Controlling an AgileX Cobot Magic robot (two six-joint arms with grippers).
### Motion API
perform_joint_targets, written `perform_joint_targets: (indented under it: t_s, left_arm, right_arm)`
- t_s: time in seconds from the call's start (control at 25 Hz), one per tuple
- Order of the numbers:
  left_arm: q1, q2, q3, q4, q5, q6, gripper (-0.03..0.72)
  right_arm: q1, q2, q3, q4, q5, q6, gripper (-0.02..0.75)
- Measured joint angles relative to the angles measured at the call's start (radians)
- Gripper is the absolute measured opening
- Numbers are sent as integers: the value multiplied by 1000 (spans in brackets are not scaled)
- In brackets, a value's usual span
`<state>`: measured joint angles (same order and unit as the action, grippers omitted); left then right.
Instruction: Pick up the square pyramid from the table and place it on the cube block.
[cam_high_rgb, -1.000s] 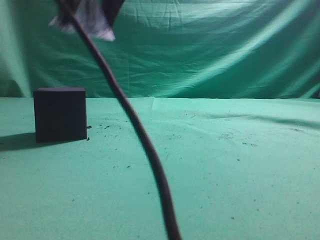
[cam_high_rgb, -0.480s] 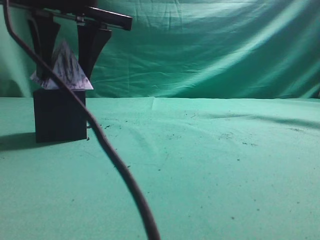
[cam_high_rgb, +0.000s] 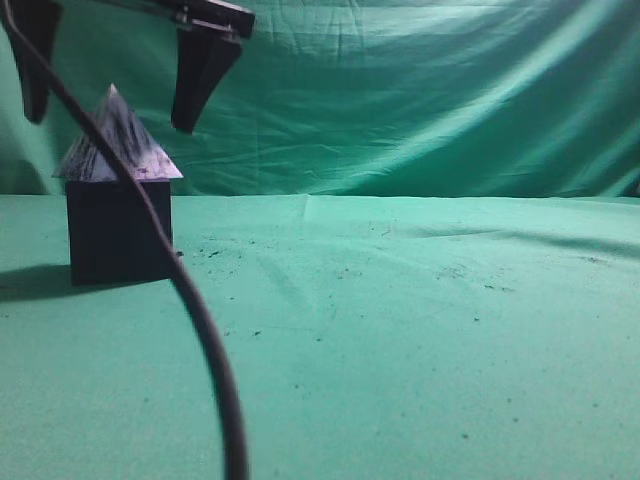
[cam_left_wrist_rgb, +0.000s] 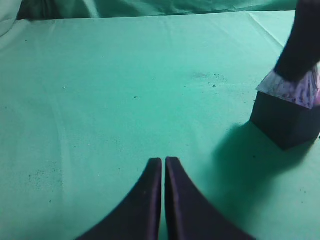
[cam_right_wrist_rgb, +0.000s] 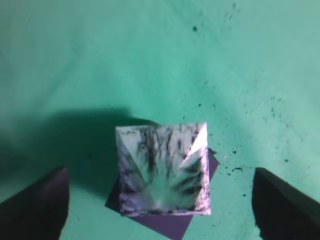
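Note:
The square pyramid (cam_high_rgb: 118, 145) stands upright on the cube block (cam_high_rgb: 120, 230) at the left of the table (cam_high_rgb: 420, 330). Its base is turned a little against the cube's top and overhangs slightly. My right gripper (cam_high_rgb: 110, 124) has reached across to the left and hangs open above the pyramid, one finger on each side, touching nothing. The right wrist view looks down on the pyramid (cam_right_wrist_rgb: 162, 170) and the cube (cam_right_wrist_rgb: 165, 224) between the open fingers (cam_right_wrist_rgb: 159, 172). My left gripper (cam_left_wrist_rgb: 162, 161) is shut and empty over bare cloth, left of the cube (cam_left_wrist_rgb: 285, 122) and pyramid (cam_left_wrist_rgb: 292, 90).
A dark cable (cam_high_rgb: 190, 300) curves down through the foreground of the exterior view, in front of the cube. A green cloth backdrop (cam_high_rgb: 420, 100) hangs behind the table. Small dark crumbs (cam_high_rgb: 215, 250) lie on the cloth right of the cube.
The right gripper brought the pyramid down onto the cube, then opened and rose. The pyramid now stands free on the cube.

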<state>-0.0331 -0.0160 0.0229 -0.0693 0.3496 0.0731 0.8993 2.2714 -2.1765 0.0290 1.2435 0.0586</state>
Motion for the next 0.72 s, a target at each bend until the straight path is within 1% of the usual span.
perform_joint_targets:
  t_s: [0.04, 0.12, 0.2, 0.24, 0.36, 0.4, 0.44, 0.56, 0.64, 0.72]
  left_arm:
    - [0, 0, 0, 0, 0, 0, 0]
    - [0, 0, 0, 0, 0, 0, 0]
    - [0, 0, 0, 0, 0, 0, 0]
    - [0, 0, 0, 0, 0, 0, 0]
    - [0, 0, 0, 0, 0, 0, 0]
    - [0, 0, 0, 0, 0, 0, 0]
    - [0, 0, 0, 0, 0, 0, 0]
    - [0, 0, 0, 0, 0, 0, 0]
    - [0, 0, 0, 0, 0, 0, 0]
    - [0, 0, 0, 0, 0, 0, 0]
  right_arm:
    - [0, 0, -14, 0, 0, 0, 649]
    - [0, -22, -32, 0, 0, 0, 645]
    - [0, -103, -43, 0, 2, 2, 645]
    - [0, -141, -44, 0, 4, 2, 546]
    - [0, -265, -44, 0, 10, 2, 307]
    - [0, -313, -44, 0, 11, 2, 206]
    - [0, -362, -36, 0, 11, 0, 122]
    - [0, -514, 35, -28, 16, 0, 0]
    - [0, -618, 119, -65, 16, 2, 0]
    - [0, -731, 241, -97, 21, 9, 0]
